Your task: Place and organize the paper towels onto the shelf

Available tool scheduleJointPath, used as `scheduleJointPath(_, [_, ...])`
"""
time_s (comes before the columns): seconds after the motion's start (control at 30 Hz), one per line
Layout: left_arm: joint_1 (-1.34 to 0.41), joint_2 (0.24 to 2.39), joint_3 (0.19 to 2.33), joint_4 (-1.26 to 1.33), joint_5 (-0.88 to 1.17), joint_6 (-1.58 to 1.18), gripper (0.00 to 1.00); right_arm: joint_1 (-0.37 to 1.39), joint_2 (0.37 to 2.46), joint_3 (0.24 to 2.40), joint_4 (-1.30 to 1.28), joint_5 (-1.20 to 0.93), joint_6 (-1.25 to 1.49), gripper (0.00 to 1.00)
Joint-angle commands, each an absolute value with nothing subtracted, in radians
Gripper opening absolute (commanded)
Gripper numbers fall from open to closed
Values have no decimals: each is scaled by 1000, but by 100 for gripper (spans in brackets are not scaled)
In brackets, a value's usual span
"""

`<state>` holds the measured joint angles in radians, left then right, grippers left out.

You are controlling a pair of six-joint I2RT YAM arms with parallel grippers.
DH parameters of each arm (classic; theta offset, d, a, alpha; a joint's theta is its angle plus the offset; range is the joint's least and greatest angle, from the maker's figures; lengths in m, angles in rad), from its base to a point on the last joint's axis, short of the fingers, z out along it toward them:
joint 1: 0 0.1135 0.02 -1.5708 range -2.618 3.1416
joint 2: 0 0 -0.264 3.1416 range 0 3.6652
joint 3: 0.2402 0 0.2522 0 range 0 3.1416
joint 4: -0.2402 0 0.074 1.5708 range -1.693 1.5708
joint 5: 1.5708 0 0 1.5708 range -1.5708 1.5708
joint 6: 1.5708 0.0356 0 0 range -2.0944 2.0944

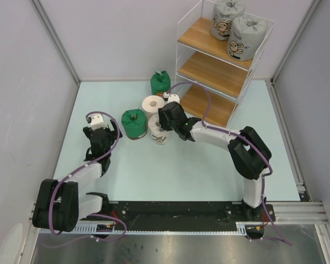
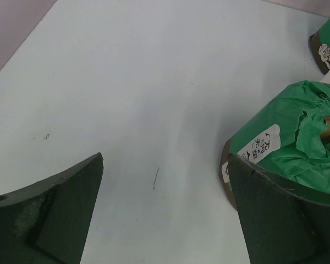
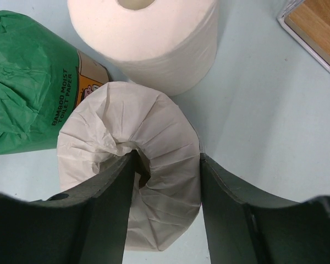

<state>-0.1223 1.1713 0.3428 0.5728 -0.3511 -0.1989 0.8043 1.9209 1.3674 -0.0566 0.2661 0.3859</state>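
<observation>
Two grey cartoon-print paper towels [image 1: 226,19] [image 1: 245,37] stand on the top board of the shelf [image 1: 214,66]. On the table are two green rolls [image 1: 160,82] [image 1: 133,122], a bare white roll [image 1: 152,104] and a white-wrapped roll [image 1: 158,132]. My right gripper [image 3: 168,155] is closing on the white-wrapped roll [image 3: 154,126], one finger down its core and the other against its outer side. My left gripper [image 2: 166,157] is open over bare table, with the nearer green roll [image 2: 286,126] just beyond its right finger.
The bare roll [image 3: 148,44] and a green roll [image 3: 27,82] crowd close behind and left of the white-wrapped one. The shelf's bottom board [image 3: 319,27] lies to the right. Grey walls with metal posts enclose the table on three sides.
</observation>
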Motion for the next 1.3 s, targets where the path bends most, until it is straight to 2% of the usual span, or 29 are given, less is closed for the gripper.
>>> scheduleJointPath(0.0, [-124,1172,385,588,-333,-183,100,805,1976,1367,-120,242,383,50])
scheduleJointPath(0.17, [-124,1175,387,586,-333,-183,100,822,1956,1364,-147,339,373,40])
scheduleJointPath(0.37, [-124,1175,385,584,-333,-183,100,831,1867,1316,-138,507,353,34])
scheduleJointPath(0.63, [-124,1175,387,583,-334,-183,100,807,1766,1256,-95,681,347,32])
scheduleJointPath(0.83, [-124,1178,387,584,-334,-184,100,743,1764,1246,-12,759,327,31])
scheduleJointPath(1.27, [-124,1181,390,584,-333,-183,100,669,1825,1246,406,856,120,30])
